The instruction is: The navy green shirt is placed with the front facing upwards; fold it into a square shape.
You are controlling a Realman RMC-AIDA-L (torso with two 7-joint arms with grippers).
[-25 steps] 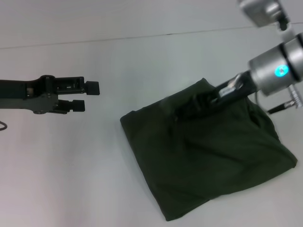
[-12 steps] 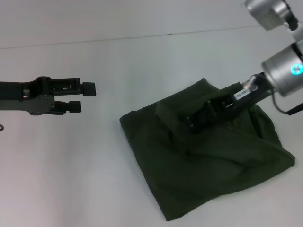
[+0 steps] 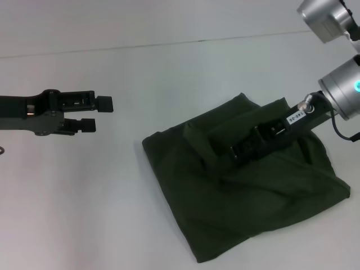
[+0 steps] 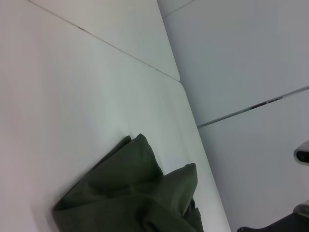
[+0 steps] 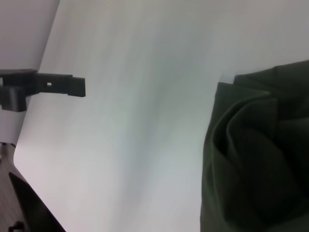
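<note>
While the navy green shirt lies folded into a rough four-sided bundle on the white table, toward the right of the head view, the right gripper hangs low over the upper middle of the cloth, its dark body slanting down from the silver wrist at the right edge. Its fingers are partly spread, but whether they are pinching fabric cannot be told, since black metal merges with dark cloth. A raised fold stands just beside its tip. The left gripper hovers over bare table well apart from the shirt, its two fingers parted with nothing between them.
</note>
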